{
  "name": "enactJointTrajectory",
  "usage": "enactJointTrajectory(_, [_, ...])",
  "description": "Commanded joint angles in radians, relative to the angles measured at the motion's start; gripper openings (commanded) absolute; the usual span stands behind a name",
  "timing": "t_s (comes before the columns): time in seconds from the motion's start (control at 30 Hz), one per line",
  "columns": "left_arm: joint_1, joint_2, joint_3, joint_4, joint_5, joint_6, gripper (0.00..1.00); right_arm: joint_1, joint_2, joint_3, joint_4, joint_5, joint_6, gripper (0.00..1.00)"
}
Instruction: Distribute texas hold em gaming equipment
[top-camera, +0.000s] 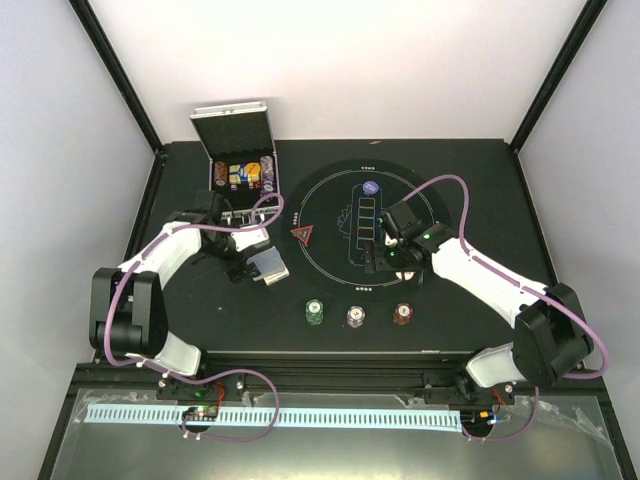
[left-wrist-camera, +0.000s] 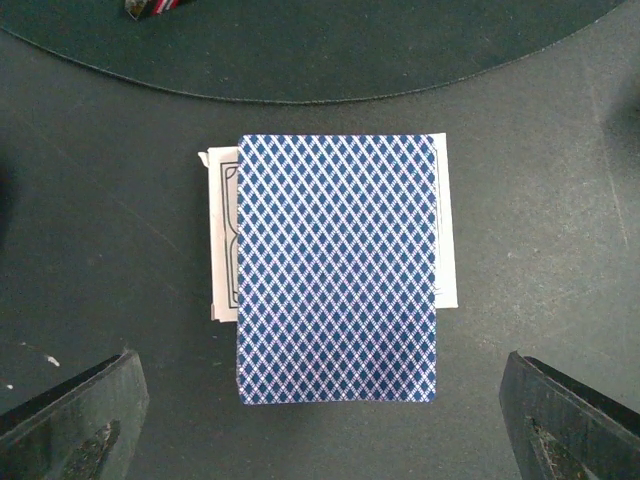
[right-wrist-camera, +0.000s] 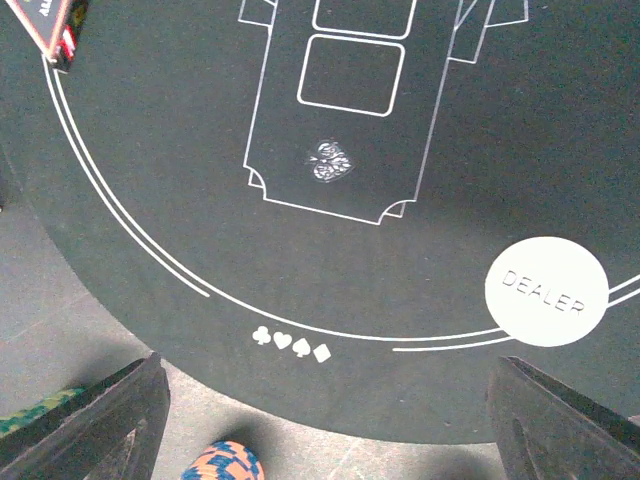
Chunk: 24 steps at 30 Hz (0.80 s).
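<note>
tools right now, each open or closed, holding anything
Left tool: open, empty, over the blue diamond-patterned playing-card stack.
Right tool: open, empty.

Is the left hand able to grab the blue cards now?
Probably yes. The left hand hangs open right over the cards, and nothing covers them.

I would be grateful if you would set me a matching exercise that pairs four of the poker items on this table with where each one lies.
Things:
1. deck of cards
2. DEALER button
3. red triangle token
4. green chip stack

Places:
A. at the left edge of the mat
B. on the table, off the mat's near side
C. on the table, left of the mat
D. at the mat's near edge, over its white lines

Pairs: 1-C; 2-D; 3-A; 4-B.
</note>
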Motion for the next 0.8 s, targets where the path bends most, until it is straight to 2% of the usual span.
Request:
enactJointTrajectory(0.0, [-0.015,-0.009,-0.022,0.046,-0.013,0.026,0.99,0.012,-0.014,-0.01,0.027,-0.04,0.012,0.89])
enactJointTrajectory(0.53, [-0.049,-0.025,-0.105,0.162,-0.071,-0.002,0.99,0.018,-0.023,-0.022,0.031,-0.049,0.012,0.9])
enactJointTrajectory(0.77, [-0.063,-0.008,-0.11,0.154,-0.081,0.02,0.99,0.021,-0.031,-0.026,0.027,-0.051,0.012,0.89])
